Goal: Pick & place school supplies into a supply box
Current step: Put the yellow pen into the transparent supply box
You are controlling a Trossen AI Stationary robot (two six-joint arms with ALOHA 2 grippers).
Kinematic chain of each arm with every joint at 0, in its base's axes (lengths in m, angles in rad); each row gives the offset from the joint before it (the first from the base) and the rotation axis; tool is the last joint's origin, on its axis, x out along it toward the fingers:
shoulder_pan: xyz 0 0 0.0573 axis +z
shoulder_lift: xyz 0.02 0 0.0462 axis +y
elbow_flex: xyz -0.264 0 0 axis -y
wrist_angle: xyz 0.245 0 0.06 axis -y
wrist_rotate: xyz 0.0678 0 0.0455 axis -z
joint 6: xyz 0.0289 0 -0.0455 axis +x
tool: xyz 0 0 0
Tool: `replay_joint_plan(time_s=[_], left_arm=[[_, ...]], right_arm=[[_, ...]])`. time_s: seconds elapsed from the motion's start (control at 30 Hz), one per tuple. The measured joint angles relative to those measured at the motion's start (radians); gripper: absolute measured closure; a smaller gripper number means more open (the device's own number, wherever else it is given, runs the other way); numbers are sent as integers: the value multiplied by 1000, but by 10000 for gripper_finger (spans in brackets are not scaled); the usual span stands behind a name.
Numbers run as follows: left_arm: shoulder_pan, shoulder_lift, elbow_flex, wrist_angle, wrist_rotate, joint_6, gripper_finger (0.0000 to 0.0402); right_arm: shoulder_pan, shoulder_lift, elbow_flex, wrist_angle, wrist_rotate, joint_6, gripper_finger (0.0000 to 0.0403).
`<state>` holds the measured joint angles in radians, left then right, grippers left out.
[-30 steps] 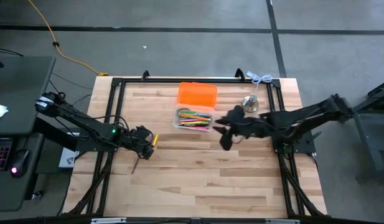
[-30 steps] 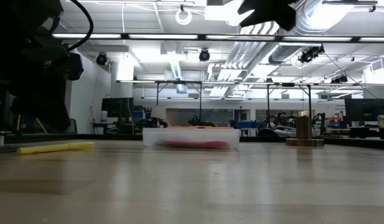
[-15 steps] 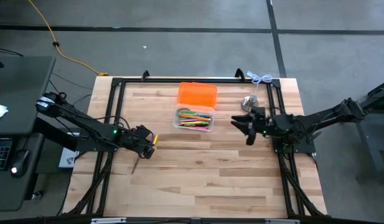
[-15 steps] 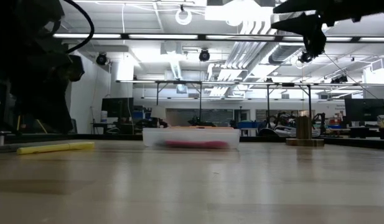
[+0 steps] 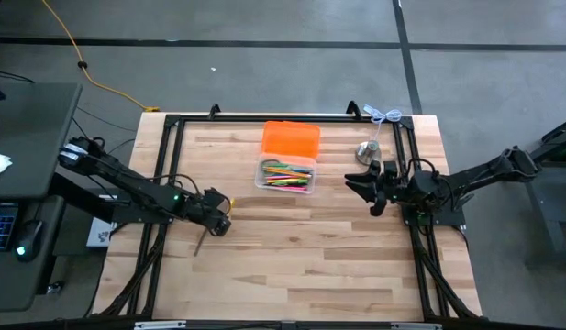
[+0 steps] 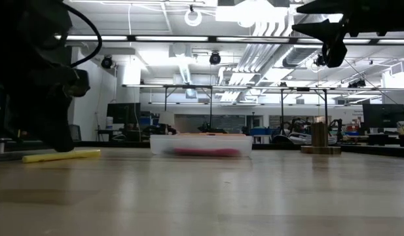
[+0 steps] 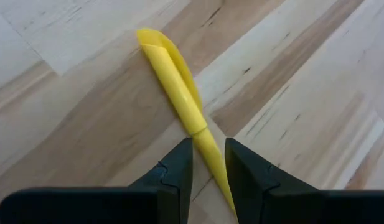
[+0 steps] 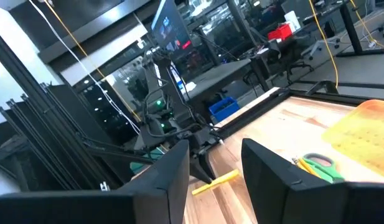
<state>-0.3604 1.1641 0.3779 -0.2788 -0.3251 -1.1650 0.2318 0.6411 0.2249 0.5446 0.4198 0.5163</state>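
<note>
High view, listed near to far. Counter (image 5: 292, 266): pale wood planks, bare along the near edge. A dark pencil (image 5: 199, 244) lies on the left side, just near of the left claw.

Left claw (image 5: 220, 220): low over the left-centre of the counter, its two fingers (image 7: 179, 167) parted around a yellow marker (image 7: 179, 93) that lies flat on the wood. In the left wrist view the marker's thin end passes between the fingers with a sliver of gap on each side; a firm grasp cannot be told.

Right claw (image 5: 370, 191): raised above the right side of the counter, released and empty, its fingers (image 8: 266, 165) parted with nothing between them, pointing left.

Supply box (image 5: 285, 174): clear tray at centre, farther back, well apart from both claws, holding pens and markers with green-handled scissors (image 8: 318, 163). Its orange lid (image 5: 290, 139) lies open on the far side.

Metal bell-like object (image 5: 368, 152): right of the box, toward the far edge.
</note>
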Motion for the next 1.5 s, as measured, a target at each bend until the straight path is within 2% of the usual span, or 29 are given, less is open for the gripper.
replay_joint_plan(time_s=[0.33,0.53,0.9,1.33,1.5], left_arm=[[164,0,0,1,118,36,280],[219,2,0,1,162,61,280],[223,128,35,40,172,98,280],[223,292,216,-175,152,241,280],[223,324,284,-251,133,289,315]], right_arm=[[0,0,0,0,0,0,279],[0,0,0,-1,0,0,279],[-3,1,0,-3,40,0,279],[-3,1,0,-5,37,0,279],[-3,1,1,-7,37,0,279]])
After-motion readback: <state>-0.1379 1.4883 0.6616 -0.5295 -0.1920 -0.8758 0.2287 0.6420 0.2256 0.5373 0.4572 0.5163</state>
